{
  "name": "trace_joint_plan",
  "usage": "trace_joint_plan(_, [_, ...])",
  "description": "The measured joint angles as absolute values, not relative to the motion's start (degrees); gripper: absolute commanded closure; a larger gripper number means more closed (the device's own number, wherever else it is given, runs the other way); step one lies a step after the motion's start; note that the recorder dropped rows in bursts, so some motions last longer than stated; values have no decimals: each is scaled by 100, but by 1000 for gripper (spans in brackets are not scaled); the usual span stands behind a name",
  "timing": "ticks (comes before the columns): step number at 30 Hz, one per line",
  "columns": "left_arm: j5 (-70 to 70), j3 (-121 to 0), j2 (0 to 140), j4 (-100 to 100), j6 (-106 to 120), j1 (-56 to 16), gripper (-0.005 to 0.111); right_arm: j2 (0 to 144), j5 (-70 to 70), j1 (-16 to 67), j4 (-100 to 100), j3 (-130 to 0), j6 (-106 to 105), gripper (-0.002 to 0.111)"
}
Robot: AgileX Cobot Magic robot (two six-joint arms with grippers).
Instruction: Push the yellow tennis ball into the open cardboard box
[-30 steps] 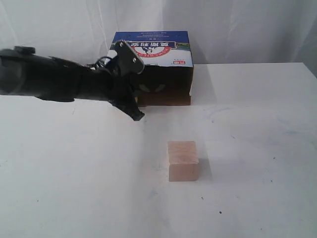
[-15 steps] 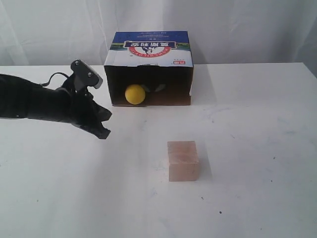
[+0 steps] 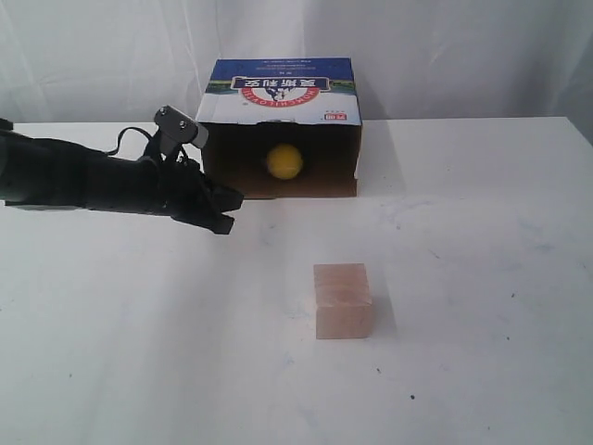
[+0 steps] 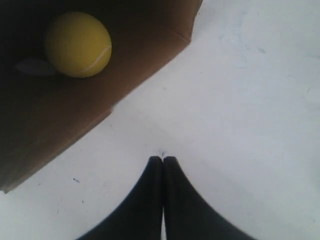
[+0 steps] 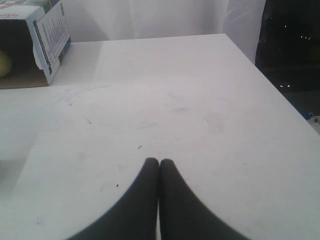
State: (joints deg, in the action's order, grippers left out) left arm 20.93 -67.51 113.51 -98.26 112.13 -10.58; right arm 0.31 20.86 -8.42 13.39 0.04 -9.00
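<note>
The yellow tennis ball (image 3: 284, 160) lies deep inside the open cardboard box (image 3: 283, 88), which rests on its side with the printed panel up. The left wrist view shows the ball (image 4: 78, 44) on the brown inner floor of the box (image 4: 60, 120). My left gripper (image 3: 225, 219) is shut and empty, low over the table just outside the box mouth, to its front left; its tips (image 4: 163, 159) meet. My right gripper (image 5: 159, 161) is shut and empty over bare table, out of the exterior view. A sliver of the ball (image 5: 4, 64) shows in the box (image 5: 47, 30) there.
A pale wooden cube (image 3: 343, 299) stands on the white table (image 3: 482, 278) in front of the box, slightly right of the middle. A white curtain hangs behind. The table's right edge (image 5: 280, 95) drops off to a dark area.
The ball rolled from the box's front left opening deeper toward its middle. My left gripper moved right and back toward the box mouth after having drawn away from it.
</note>
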Motion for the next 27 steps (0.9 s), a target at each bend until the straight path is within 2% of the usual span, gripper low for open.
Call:
trace_joint_plan(11, [1532,-6368,10793,-9875,11213,-1058,107,31,2086,-842,1339,4,-900,108])
trace_joint_plan(20, [-77,-4972,8514,-9875,10577,-816,107,31,2086,-842,1339,4,-900,108])
trace_joint_plan(27, [-2273,-4402,6899,-9880,9190,-468,107,31,2086,-842,1339,4,-900,108])
